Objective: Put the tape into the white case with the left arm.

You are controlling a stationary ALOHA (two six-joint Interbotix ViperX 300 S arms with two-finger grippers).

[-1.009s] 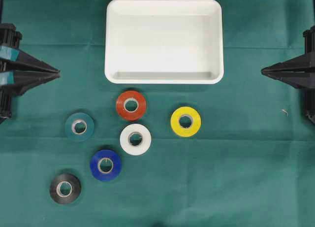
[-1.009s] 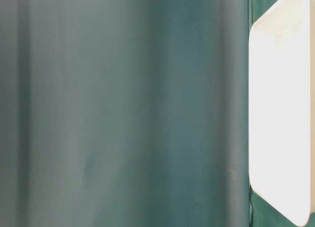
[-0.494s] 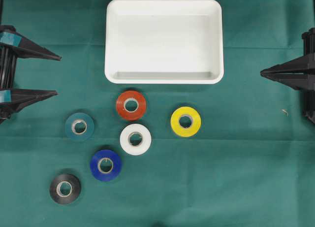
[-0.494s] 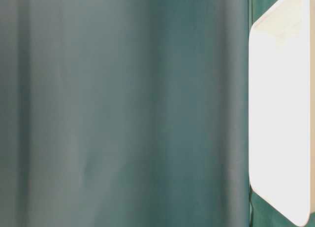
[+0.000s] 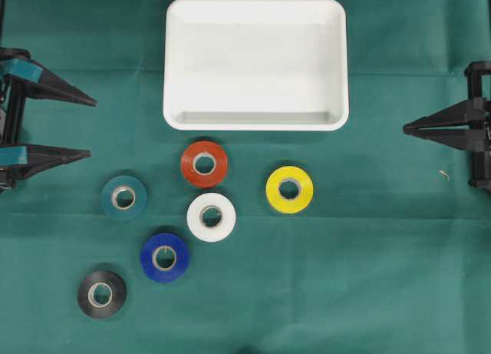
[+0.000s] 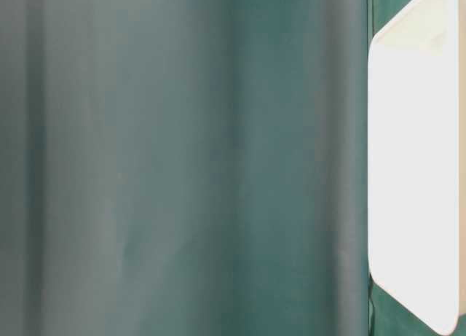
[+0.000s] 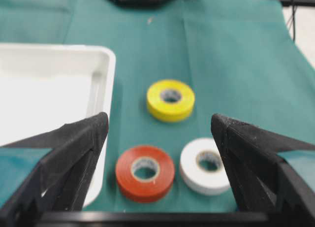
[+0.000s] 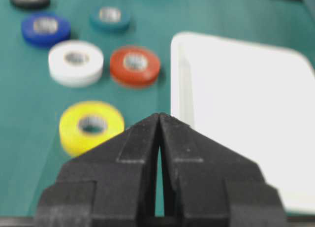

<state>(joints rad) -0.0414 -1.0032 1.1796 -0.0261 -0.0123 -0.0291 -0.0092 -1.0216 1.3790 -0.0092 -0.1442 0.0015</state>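
**On the green cloth: six tape rolls, white case empty**

From above, all six rolls appear; the left wrist view shows only the red tape roll (image 7: 144, 173), the white tape roll (image 7: 205, 166) and the yellow tape roll (image 7: 170, 99). The shallow white rectangular plastic case (image 5: 255, 117) lies just beyond the red roll. The left gripper (image 5: 90, 127) with teal bands stands level at the left edge, fingers spread wide, holding nothing. The all-black right gripper (image 5: 406, 127) is pressed together, empty. Free cloth (image 5: 368, 277) lies between grippers and rolls.
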